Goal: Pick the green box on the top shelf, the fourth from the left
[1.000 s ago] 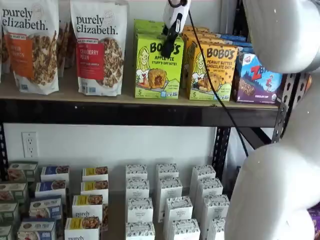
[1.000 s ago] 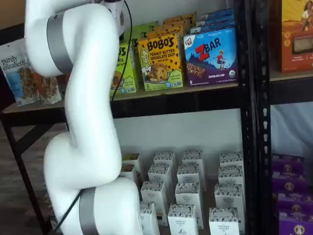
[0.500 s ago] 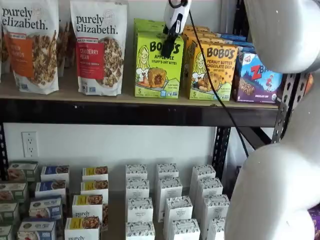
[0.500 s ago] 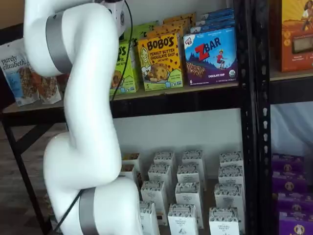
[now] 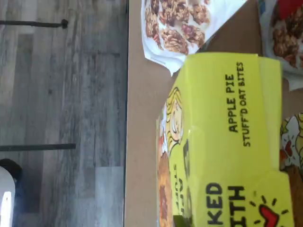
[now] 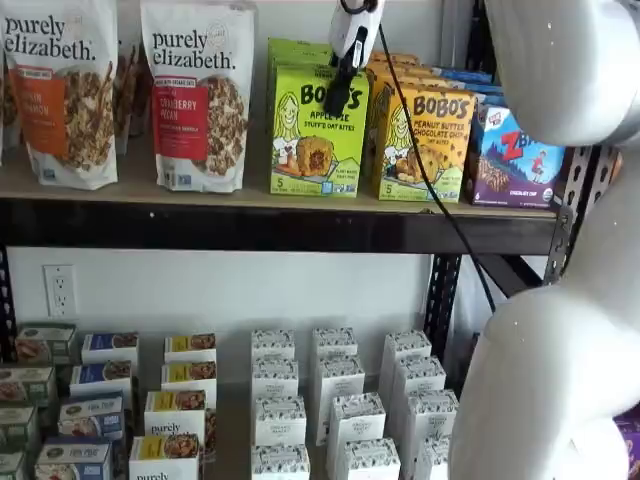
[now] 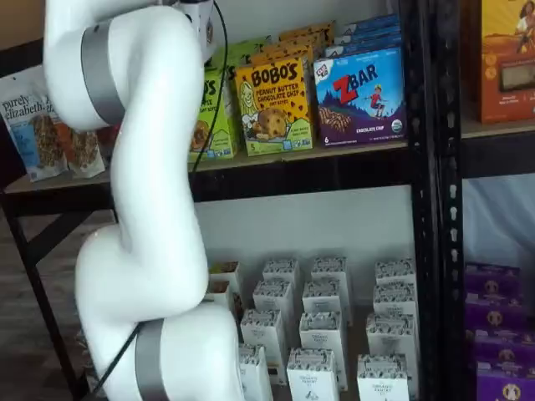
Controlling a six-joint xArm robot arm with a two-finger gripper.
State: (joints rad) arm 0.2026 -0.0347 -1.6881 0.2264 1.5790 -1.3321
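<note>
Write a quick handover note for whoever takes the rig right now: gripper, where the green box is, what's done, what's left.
Gripper: fingers closed on the top of the green box.
Green box: upright on the top shelf, between the cranberry granola bag and the yellow Bobo's carton.
Done: reach and grasp.
Left: lift the box and draw it off the shelf.

The green box point(image 6: 317, 135) stands on the top shelf point(image 6: 270, 226), between a granola pouch point(image 6: 198, 92) and a peanut butter carton point(image 6: 428, 142).

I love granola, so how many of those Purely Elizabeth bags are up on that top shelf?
2 show fully: an orange-labelled bag at the left end, and a red-labelled bag between it and the green box. More may be hidden behind them or past the picture's edge.
</note>
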